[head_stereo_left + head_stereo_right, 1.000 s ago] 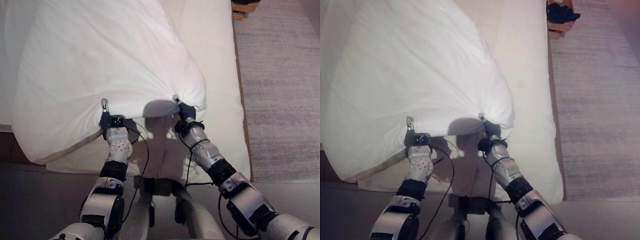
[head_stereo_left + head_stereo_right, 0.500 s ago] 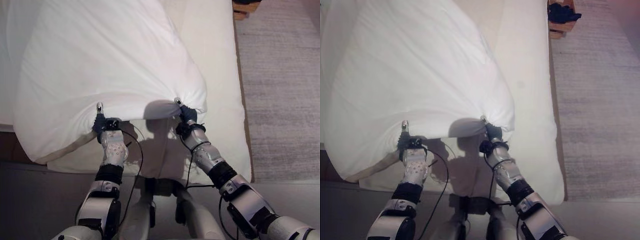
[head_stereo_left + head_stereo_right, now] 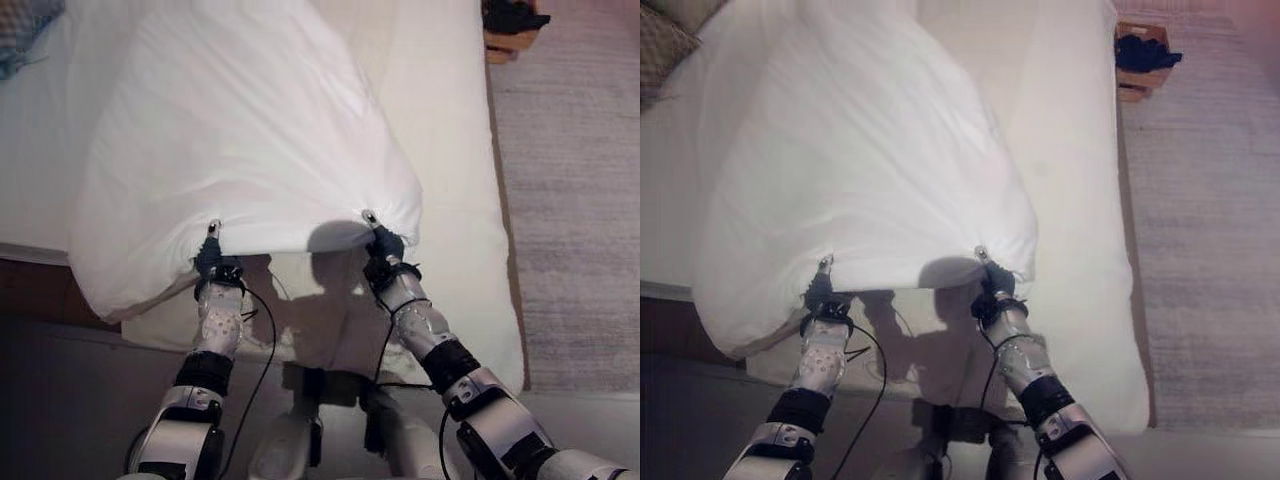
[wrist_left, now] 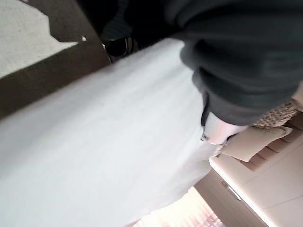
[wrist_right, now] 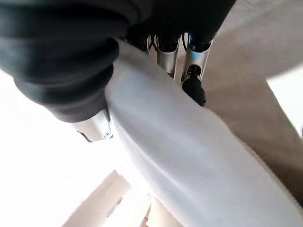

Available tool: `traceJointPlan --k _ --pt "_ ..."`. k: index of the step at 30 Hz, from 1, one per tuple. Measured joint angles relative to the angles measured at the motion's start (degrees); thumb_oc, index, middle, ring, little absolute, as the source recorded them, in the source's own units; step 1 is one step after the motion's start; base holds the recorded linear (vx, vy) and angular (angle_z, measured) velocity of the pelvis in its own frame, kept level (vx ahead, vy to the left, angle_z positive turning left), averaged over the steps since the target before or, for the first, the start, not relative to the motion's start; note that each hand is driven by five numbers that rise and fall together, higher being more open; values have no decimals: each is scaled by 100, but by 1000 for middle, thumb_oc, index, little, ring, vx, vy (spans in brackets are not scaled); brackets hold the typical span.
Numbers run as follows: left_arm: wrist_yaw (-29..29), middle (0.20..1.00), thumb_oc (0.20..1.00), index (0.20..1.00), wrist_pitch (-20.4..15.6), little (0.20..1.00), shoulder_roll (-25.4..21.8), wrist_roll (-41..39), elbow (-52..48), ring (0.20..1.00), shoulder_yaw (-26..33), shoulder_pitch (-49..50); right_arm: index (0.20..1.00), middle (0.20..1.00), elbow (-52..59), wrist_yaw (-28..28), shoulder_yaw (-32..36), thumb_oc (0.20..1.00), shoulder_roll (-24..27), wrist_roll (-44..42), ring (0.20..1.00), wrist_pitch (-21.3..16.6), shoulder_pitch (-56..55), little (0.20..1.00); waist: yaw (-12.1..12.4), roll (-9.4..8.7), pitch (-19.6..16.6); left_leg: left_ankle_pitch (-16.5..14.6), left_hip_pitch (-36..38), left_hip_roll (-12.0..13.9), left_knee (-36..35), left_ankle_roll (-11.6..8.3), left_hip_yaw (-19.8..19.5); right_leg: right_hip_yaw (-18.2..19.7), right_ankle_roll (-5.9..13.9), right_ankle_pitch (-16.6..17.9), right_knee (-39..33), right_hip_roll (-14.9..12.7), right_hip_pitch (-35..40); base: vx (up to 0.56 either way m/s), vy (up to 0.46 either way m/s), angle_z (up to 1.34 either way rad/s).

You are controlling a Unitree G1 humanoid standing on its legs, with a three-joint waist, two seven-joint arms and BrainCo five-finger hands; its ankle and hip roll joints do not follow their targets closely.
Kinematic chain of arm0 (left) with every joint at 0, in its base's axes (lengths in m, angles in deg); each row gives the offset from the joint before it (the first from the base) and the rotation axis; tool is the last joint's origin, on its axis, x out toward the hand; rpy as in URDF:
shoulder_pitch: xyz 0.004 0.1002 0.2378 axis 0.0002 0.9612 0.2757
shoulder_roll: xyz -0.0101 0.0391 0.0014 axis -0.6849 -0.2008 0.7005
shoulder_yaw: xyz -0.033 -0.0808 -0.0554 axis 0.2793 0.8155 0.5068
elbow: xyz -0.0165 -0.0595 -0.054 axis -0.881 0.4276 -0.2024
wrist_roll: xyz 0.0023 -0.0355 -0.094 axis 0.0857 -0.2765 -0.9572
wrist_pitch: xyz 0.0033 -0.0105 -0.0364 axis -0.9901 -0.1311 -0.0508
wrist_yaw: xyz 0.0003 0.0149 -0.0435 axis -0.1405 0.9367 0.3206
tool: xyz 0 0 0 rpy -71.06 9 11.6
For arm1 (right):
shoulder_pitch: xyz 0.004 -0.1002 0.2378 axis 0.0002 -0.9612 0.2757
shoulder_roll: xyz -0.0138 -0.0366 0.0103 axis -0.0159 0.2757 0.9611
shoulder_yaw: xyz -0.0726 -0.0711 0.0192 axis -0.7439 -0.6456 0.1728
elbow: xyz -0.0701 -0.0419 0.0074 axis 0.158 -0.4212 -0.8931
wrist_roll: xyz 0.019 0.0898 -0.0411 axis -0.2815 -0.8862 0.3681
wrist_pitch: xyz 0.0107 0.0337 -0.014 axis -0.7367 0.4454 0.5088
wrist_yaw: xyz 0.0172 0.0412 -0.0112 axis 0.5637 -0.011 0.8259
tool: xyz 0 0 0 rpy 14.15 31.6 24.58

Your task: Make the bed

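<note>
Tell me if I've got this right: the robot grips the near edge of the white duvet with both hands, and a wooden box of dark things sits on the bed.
Not quite. Both the left hand and the right hand do grip the white duvet by its near edge, but the wooden box of dark things sits on the carpet beside the bed, not on it, as the right eye view shows.

Silver-grey arms, dark ribbed wrist covers

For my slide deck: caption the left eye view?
Left robot hand and right robot hand grip the white duvet's near edge over the mattress.
</note>
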Motion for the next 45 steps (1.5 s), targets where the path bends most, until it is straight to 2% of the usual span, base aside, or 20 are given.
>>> traceJointPlan --k 4,8,10,12,13,14,16,17,19,22,25,27,28,31,34,36,39,42,44,45 --pt "-39 200 200 200 25 200 76 -2 -77 200 -35 4 200 200 9 8 44 200 -78 -396 200 -104 -195 200 -115 -20 -9 -469 -320 34 984 -238 -77 50 -237 -391 485 -388 -14 6 246 64" --pt "-38 200 200 200 31 200 101 -1 -70 200 -69 -7 200 200 39 72 73 200 -82 -558 200 -103 -342 200 -270 -94 -39 -755 -211 1277 1082 -719 -304 540 -114 -408 575 -749 156 127 486 16" --pt "-38 200 200 200 36 200 157 -3 -71 200 -128 57 200 200 40 105 83 200 -40 -630 200 -100 -442 200 -274 -85 -128 -790 -24 1768 831 -776 -358 802 272 -446 670 -909 199 101 575 -28" --pt "-38 200 200 200 37 200 220 -2 -78 200 -136 183 200 200 47 122 70 200 -37 -655 200 -84 -597 200 -285 -2 -408 -750 243 1445 919 -652 -929 999 620 -229 577 -1151 160 -7 513 -72" --pt "-38 200 200 200 36 200 281 -3 -60 200 -135 226 200 200 44 135 79 200 -36 -673 200 -83 -655 200 -322 84 -538 -995 244 1342 1083 -791 -766 1039 765 -129 482 -1207 174 -152 906 -62" --pt "-43 200 200 200 36 200 330 -2 -9 200 -177 239 200 200 38 126 105 200 -92 -709 200 -81 -843 200 -430 -163 -649 -1069 211 1058 1200 -1144 -369 888 806 106 317 -1662 221 -244 746 -35" --pt "-40 200 200 200 23 200 341 7 -28 200 -212 507 200 200 17 98 109 200 -224 -734 200 -62 -1002 200 -300 -374 -772 -1328 46 489 1622 -638 175 650 478 1567 -60 -2124 -106 -269 749 -90" --pt "-35 200 200 200 17 200 346 10 50 200 -202 538 200 200 14 91 123 200 -276 -734 200 -61 -1029 200 -249 -336 -757 -1385 -22 480 1720 -498 380 333 393 1722 -87 -2304 -185 -170 446 -92" --pt "-33 200 200 200 19 200 444 13 178 200 -194 587 200 200 -59 80 116 200 -298 -765 200 -39 -1216 200 -229 -204 -876 -1316 -198 403 1803 -170 535 -355 574 852 880 -2149 -113 -148 543 -4" --pt "-108 200 200 200 -1 200 430 10 -23 200 9 922 200 200 111 197 148 200 -588 -928 200 -46 -1299 200 -21 -188 -912 -922 128 353 1166 19 308 -223 470 -570 2320 -999 311 -78 502 -7" --pt "-77 200 200 200 -11 200 313 21 -111 200 159 995 200 200 39 318 -84 200 -569 -957 200 -15 -1213 200 -25 -74 -949 -573 410 210 545 133 70 -257 301 -1044 1719 -89 665 -61 331 -30" --pt "-72 200 200 200 -5 200 327 185 -87 200 204 843 200 200 -31 325 -151 200 -494 -957 200 -22 -1203 200 -231 -84 -962 -350 464 -65 338 178 -141 437 292 -709 213 464 1224 -66 191 49" --pt "-69 200 200 200 7 200 389 226 -75 200 156 817 200 200 -78 309 -180 200 -362 -958 200 -27 -1215 200 -304 -40 -978 -223 521 -220 156 165 -270 403 -401 -468 -160 438 1477 -36 162 71" --pt "-69 200 200 200 15 200 676 229 -102 200 52 819 200 200 -94 265 -173 200 -91 -964 200 -112 -1228 200 -391 114 -1068 -55 558 -294 -104 -81 -363 244 -368 -426 -189 334 1519 -24 282 67" --pt "-75 200 200 200 50 200 765 223 -29 200 8 823 200 200 -132 240 -199 200 45 -961 200 -135 -1305 200 -516 96 -1040 -604 -36 -253 1038 -818 106 22 -322 -456 -66 -11 1531 -18 296 61" --pt "-72 200 200 200 68 200 711 220 51 200 15 807 200 200 -169 228 -198 200 -31 -962 200 -118 -1321 200 -537 -11 -1000 -674 -297 -90 1687 -842 242 6 -176 -542 99 -235 1498 95 332 20" --pt "-56 200 200 200 67 200 683 226 177 200 6 829 200 200 -239 224 -191 200 -69 -960 200 -80 -1376 200 -581 4 -1045 -903 -294 760 1759 -803 -325 270 29 -664 298 -424 1478 155 513 -23" --pt "7 200 200 200 74 200 708 224 218 200 -16 850 200 200 -287 231 -192 200 -6 -961 200 40 -1448 200 -498 -22 -1145 -624 -101 1681 1573 -630 -755 1011 488 -878 807 -514 1181 105 569 -23" --pt "38 200 200 200 91 200 689 222 222 200 -22 860 200 200 -294 215 -187 200 -51 -960 200 47 -1421 200 -541 -53 -1152 -739 17 1821 1507 -878 -830 1555 774 -897 835 -628 1149 44 634 -50" --pt "40 200 200 200 87 200 673 223 231 200 6 879 200 200 -295 187 -181 200 -84 -959 200 73 -1346 200 -493 -100 -1215 -977 384 1660 1177 -1274 -785 1664 1061 -811 969 -892 889 31 797 -81"
